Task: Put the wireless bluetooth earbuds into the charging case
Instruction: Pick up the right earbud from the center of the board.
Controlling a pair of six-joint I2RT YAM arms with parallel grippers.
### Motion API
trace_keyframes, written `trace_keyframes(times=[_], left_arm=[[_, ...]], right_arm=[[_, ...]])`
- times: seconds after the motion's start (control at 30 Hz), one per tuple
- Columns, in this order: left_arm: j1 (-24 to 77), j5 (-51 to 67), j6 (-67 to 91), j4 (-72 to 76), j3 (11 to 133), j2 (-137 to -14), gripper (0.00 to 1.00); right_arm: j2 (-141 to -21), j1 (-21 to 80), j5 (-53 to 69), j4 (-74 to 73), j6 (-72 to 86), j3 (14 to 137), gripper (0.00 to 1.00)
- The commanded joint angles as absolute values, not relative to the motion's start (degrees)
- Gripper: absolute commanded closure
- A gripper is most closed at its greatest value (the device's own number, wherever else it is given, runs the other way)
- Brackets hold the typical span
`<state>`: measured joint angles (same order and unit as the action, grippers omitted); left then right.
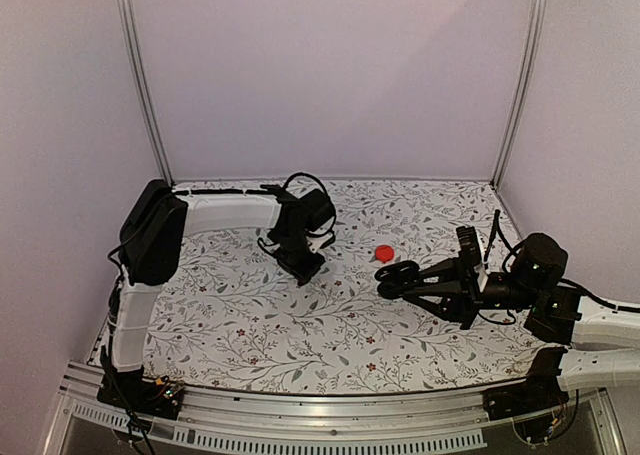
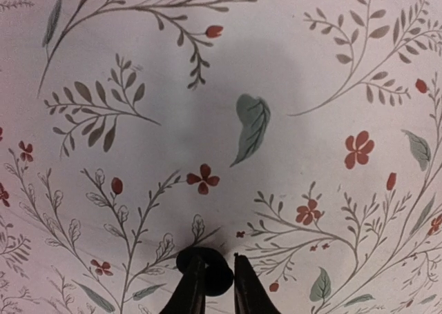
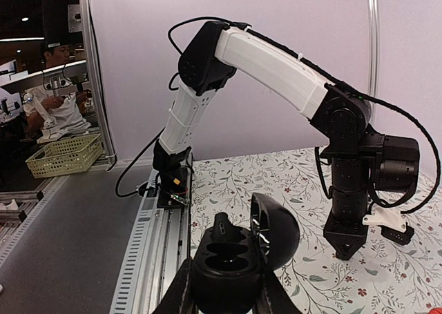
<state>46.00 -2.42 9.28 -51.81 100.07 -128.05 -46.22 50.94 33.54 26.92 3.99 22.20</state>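
Observation:
The charging case [image 3: 231, 272] is a glossy black oval with its lid [image 3: 277, 237] swung open, and my right gripper [image 3: 226, 290] is shut on its body. One earbud [image 3: 222, 229] stands in the far socket; the near socket shows empty. From above, the case [image 1: 396, 274] hangs well above table centre-right in the right gripper [image 1: 392, 281]. My left gripper [image 1: 303, 269] points straight down at the mat. In its wrist view the left gripper [image 2: 217, 259] has its fingers drawn in on a small black earbud [image 2: 215, 276] lying on the floral mat.
A flat red disc [image 1: 383, 252] lies on the floral mat [image 1: 250, 315] just behind the case. An aluminium rail [image 1: 330, 415] runs along the near edge. Frame posts [image 1: 141, 85] and pale walls close the back and sides. The left arm's wrist [image 3: 349, 203] rises close to the case.

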Motion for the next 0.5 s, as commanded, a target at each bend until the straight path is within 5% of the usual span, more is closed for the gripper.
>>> trace_keyframes(times=[0.0,0.27,0.47], left_arm=[[44.3,-5.1,9.9,-55.2,98.1,-126.5,0.85],[43.6,-5.6,10.0,-55.5,97.0,-126.0,0.86],[43.2,-6.4,10.1,-55.5,96.6,-125.2,0.97]], right_arm=[[-45.6,50.7,33.4,26.7,3.6,22.7,1.00],[-45.6,50.7,33.5,26.8,3.4,22.7,1.00],[-45.8,50.7,33.7,27.0,3.5,22.7,1.00]])
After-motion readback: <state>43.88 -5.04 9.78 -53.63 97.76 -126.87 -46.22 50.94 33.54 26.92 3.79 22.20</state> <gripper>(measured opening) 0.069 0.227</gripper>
